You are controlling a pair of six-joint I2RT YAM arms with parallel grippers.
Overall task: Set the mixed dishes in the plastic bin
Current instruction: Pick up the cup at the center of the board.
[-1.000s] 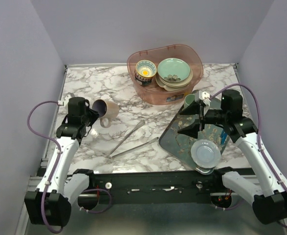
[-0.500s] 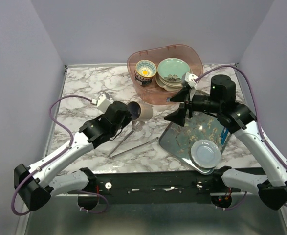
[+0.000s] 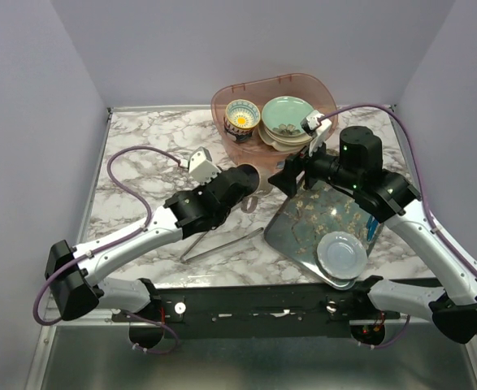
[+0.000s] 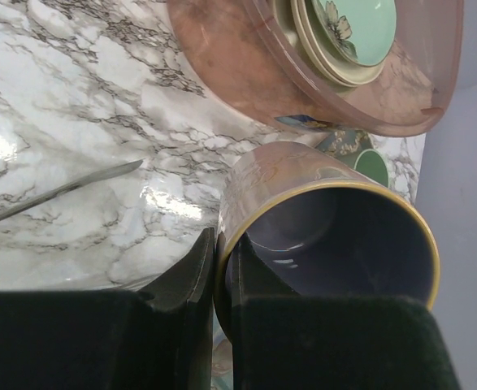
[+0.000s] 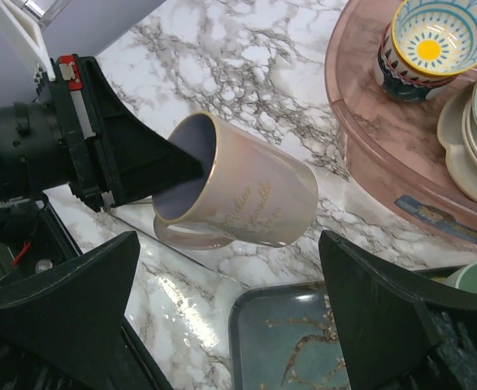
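- One pale lilac mug (image 5: 254,203), carried on its side above the table (image 3: 140,154) near the centre, just short of the plastic bin (image 4: 222,57).
- Clamped at the rim by the left end effector (image 4: 222,260), one finger inside the mouth and one outside.
- Thin pinch on a smooth, pearly glazed wall with a gold lip: likely to swivel or slide free if swung fast. Hard marble-patterned table beneath, so a drop probably means a chip.
- Long metal tongs (image 3: 222,236) flat on the table under the left arm, slim and shiny. Not dishes, so best left alone and not snagged.
- Translucent pink bin at the far edge, with rounded corners and a raised rim.
- Already inside: a navy-and-yellow patterned bowl (image 3: 242,120) and a mint-green plate (image 3: 288,115) stacked on cream ones.
- Risk at the bin wall: brought in low, could clip the rim with the mug's base and twist it out of the pinch.
- Risk inside: let go from height onto the stacked crockery, could crack the glaze or tip the bowl.
- Right end effector (image 5: 227,244) spread wide, gripping nothing, hovering just beside the mug with both fingers still short of it.
- Crowded spot in front of the bin: a brush between the two arms could knock the mug loose.
- Dark floral-printed tray (image 3: 303,227) at the right, flat with a low lip.
- Pale round plate (image 3: 341,253) on the tray's near corner and a green cup (image 5: 474,280) by its far corner, both outside the bin.
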